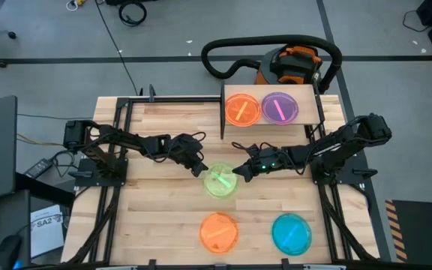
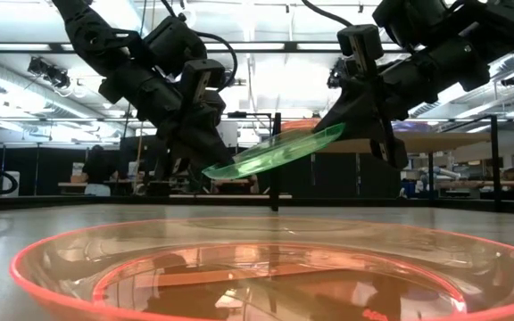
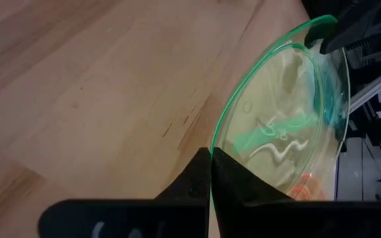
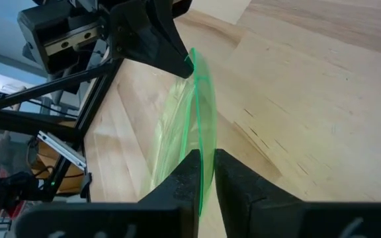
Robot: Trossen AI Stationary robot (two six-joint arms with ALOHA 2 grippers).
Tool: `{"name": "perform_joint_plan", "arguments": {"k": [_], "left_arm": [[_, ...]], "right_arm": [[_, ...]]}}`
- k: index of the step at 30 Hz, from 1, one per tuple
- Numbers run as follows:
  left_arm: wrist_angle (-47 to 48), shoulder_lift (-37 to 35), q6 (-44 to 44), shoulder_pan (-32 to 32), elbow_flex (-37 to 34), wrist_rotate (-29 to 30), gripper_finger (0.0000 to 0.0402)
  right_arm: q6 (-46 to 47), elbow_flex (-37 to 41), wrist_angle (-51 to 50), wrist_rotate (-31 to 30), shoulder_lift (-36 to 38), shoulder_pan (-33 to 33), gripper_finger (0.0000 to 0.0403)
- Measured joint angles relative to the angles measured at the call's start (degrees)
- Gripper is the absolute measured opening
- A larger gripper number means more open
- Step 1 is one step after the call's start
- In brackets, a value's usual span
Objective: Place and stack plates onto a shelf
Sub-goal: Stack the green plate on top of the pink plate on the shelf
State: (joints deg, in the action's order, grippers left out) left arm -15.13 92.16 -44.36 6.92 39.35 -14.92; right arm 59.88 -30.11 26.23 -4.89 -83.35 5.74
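Observation:
A green plate (image 1: 220, 182) hangs above the table's middle between both grippers. My left gripper (image 1: 199, 169) is shut on its left rim and my right gripper (image 1: 238, 173) is still slightly open around its right rim. The low view shows the green plate (image 2: 279, 150) tilted, lower at the left gripper (image 2: 212, 166) and higher at the right gripper (image 2: 337, 130). An orange plate (image 1: 241, 109) and a purple plate (image 1: 279, 108) lie flat side by side on the shelf (image 1: 311, 112) at the far edge. An orange plate (image 1: 219, 232) and a blue plate (image 1: 291, 233) lie flat near the front edge. My left gripper (image 3: 211, 153) pinches the green plate's rim (image 3: 215, 135) between its two fingers, on the plate's left side. The fingers slant down from the table's left. That end is the lower one, and the plate is clear of the table. My right gripper (image 4: 208, 162) has the plate's opposite rim (image 4: 204, 142) between its two fingers, edge on. It comes slanting down from the table's right. This end of the plate stands higher, and the plate is clear of the table.
A black hose and an orange machine (image 1: 295, 64) stand on the floor beyond the far edge. Black frame rails (image 1: 118, 127) run along the table's left and right sides. Bare wood (image 1: 163, 217) lies left of the front orange plate (image 2: 257, 276).

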Motion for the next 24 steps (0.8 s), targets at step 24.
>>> {"name": "perform_joint_plan", "arguments": {"k": [24], "left_arm": [[-2.4,0.0,0.1,0.4,0.1,-1.5,0.0077]], "right_arm": [[0.0,0.0,0.0,0.0,0.0,0.0,0.0042]]}}
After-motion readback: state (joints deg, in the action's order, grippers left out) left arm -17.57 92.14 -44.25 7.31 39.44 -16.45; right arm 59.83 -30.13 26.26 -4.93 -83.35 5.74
